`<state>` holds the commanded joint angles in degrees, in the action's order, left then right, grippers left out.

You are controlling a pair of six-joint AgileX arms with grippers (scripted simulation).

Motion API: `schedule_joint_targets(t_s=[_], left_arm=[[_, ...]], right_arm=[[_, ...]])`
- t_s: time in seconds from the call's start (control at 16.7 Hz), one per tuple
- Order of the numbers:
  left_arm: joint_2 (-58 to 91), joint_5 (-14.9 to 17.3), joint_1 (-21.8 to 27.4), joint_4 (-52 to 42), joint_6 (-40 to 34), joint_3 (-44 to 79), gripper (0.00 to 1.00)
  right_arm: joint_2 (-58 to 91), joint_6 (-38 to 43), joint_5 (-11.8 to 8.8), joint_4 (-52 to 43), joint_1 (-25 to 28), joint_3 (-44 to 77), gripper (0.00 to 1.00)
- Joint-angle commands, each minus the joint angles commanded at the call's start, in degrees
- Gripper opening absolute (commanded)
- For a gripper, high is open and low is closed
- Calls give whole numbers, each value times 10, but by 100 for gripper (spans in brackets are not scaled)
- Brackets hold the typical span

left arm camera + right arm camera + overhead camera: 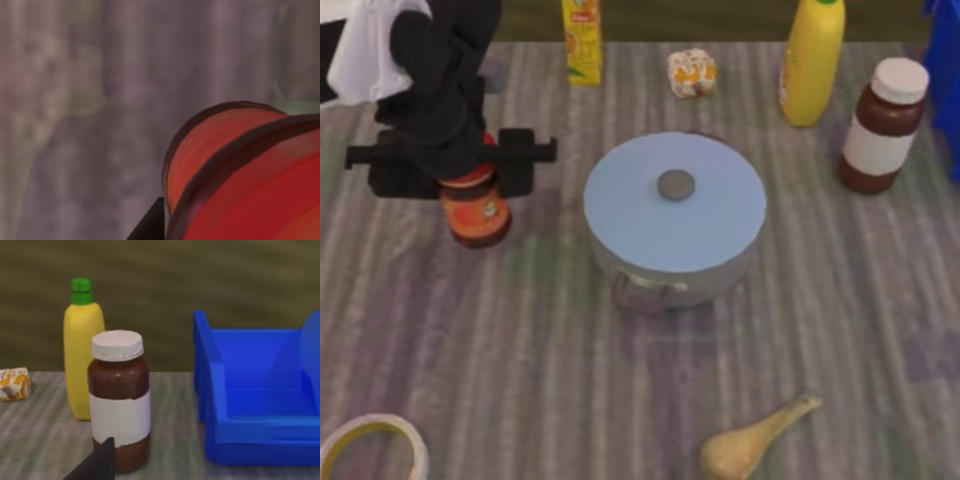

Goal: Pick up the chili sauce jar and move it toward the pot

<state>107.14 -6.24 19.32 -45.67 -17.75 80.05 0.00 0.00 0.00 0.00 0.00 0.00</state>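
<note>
The left arm reaches down over the table's left side, its dark wrist pointing straight down. The left gripper [470, 172] is closed on the chili sauce jar [476, 211], one finger on each side of the red lid. The jar hangs just below the claw, its orange label visible. In the left wrist view the jar [250, 175] fills the near corner, with the striped table [125, 100] beyond. The pot [674, 218], lid on, sits to the claw's right, apart from the jar. Far across, the brown jar [119, 399], yellow bottle [83, 347] and blue bin [260, 395] face the right arm's camera; whether that claw is open or closed cannot be told.
</note>
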Motion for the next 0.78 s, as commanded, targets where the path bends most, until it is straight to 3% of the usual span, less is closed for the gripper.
schedule_joint_targets(t_s=[0.72,0.78], left_arm=[[56,3,-7,96,7,-40,0],[56,3,-7,96,7,-40,8]], right_arm=[[0,0,0,0,0,0,100],[0,0,0,0,0,0,100]])
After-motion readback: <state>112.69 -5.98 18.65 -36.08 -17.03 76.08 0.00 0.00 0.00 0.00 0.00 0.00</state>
